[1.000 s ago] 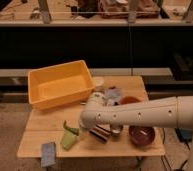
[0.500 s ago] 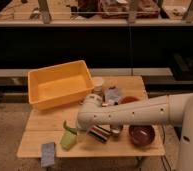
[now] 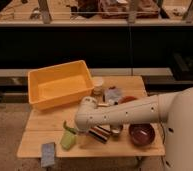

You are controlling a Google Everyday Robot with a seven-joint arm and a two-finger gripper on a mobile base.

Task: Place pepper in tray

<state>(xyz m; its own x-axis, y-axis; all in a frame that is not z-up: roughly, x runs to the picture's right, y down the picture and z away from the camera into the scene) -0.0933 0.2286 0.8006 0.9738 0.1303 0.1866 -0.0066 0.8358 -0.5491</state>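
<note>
The pepper [image 3: 67, 127] is a small, dark green, curved thing near the front left part of the wooden table [image 3: 45, 122]. It lies at the upper end of a lighter green cup-shaped object [image 3: 67, 140], and the two seem to touch each other. The pepper is outside the tray [image 3: 54, 102] and in front of the tray's front wall.

The gripper [image 3: 85, 136] hangs just to the right of the pepper, close above the table top, under the bent end of the white arm [image 3: 125, 111]. Its jaws stand wide apart and I see nothing between them; the pepper is beside them and not held.

The arm comes in from the right edge and crosses the middle of the table. Just right of the gripper, near the front edge, lies a dark striped box-like thing. Further right, near the front right corner, stands a dark red bowl [image 3: 141, 134]. An orange bowl [image 3: 128, 99] shows partly behind the arm. A pale cup [image 3: 97, 84] stands at the back edge, just beside the right wall of the tray. The yellow-orange tray fills the back left corner. A small blue-grey pad [image 3: 48, 153] lies at the front left corner.
</note>
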